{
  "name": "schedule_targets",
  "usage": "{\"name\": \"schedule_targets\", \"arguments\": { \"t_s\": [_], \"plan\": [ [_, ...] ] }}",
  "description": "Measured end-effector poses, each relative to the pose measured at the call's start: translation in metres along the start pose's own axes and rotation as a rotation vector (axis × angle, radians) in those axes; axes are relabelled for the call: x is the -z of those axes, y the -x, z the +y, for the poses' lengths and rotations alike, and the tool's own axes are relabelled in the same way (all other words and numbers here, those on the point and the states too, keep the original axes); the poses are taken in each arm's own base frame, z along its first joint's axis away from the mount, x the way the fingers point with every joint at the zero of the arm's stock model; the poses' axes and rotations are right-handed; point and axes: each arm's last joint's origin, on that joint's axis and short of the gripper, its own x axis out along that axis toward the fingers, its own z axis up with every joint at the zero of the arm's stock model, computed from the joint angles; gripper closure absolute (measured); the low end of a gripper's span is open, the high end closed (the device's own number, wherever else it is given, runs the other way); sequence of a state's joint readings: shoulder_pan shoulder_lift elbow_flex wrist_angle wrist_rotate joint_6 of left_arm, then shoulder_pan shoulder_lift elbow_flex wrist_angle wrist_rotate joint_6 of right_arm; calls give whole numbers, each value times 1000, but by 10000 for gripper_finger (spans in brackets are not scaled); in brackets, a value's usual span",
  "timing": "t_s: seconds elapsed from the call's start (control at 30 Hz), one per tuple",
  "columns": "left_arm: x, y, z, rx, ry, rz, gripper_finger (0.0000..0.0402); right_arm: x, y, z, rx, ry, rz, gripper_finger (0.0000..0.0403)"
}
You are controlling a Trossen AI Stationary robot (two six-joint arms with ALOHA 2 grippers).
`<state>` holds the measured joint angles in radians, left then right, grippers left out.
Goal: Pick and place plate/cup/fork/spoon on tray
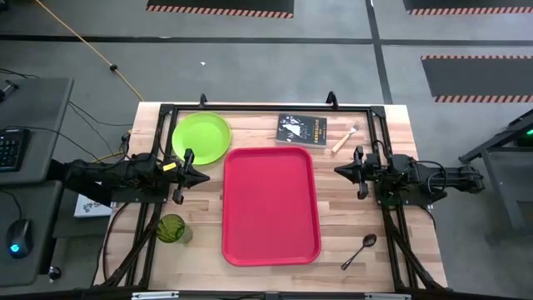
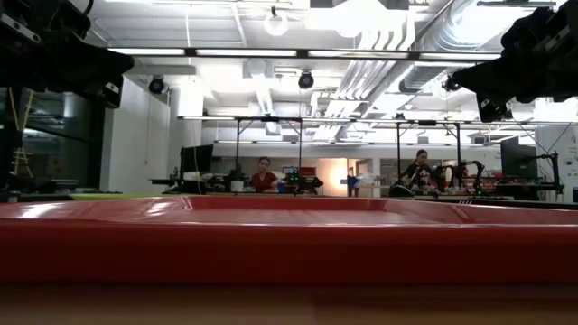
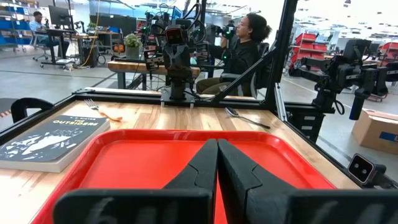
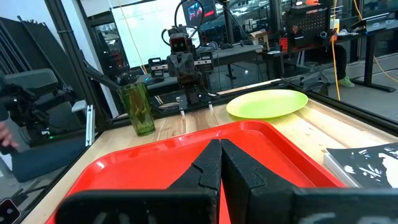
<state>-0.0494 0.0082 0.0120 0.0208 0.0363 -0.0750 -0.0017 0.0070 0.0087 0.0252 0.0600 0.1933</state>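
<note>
The red tray point(image 1: 271, 204) lies in the middle of the table and holds nothing. The lime-green plate point(image 1: 201, 137) lies flat at the far left. The olive-green cup point(image 1: 171, 228) stands upright at the near left. The fork point(image 1: 345, 137) with its tan handle lies at the far right, beside the black book. The dark spoon point(image 1: 359, 251) lies at the near right. My left gripper point(image 1: 205, 177) is shut and empty, above the table at the tray's left rim. My right gripper point(image 1: 337, 170) is shut and empty, at the tray's right rim.
A black book point(image 1: 301, 129) lies at the table's far edge, just beyond the tray. A black frame point(image 1: 266, 107) runs around the table's edges. People sit at desks in the room behind.
</note>
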Motion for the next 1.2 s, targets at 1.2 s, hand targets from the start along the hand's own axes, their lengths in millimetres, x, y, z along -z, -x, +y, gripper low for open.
{"name": "schedule_targets", "arguments": {
  "t_s": [1.2],
  "plan": [
    [-151, -28, 11, -444, 345, -357, 401, -68, -7, 6, 31, -757, -557, 403]
  ]
}}
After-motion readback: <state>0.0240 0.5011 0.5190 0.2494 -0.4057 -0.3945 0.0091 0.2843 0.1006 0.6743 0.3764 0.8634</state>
